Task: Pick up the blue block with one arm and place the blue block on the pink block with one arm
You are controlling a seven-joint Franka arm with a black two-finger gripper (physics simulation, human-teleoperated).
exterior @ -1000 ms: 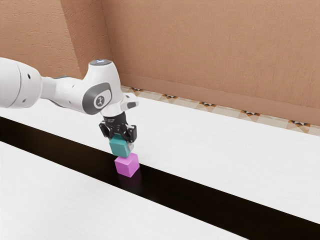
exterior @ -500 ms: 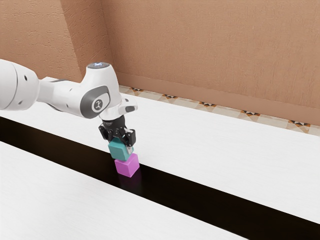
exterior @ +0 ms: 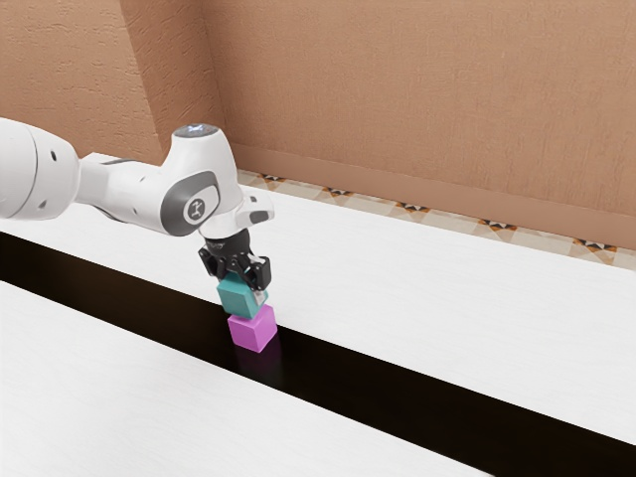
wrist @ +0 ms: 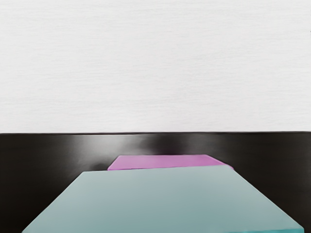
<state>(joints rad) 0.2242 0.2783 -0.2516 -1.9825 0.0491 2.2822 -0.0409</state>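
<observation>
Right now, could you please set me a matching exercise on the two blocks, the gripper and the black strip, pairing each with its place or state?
1. blue block
2. pink block
3. gripper
4. black strip

A. bottom of the stack
B. shut on a block
C. on top of the other block
D. crosses the white table

Pairs: 1-C, 2-A, 3-B, 4-D.

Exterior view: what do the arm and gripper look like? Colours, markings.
The arm has glossy white rounded links with darker grey joint sections. A grey round cap on the wrist carries a small white mark, and the top cap has a bluish dot. The gripper is black.
</observation>
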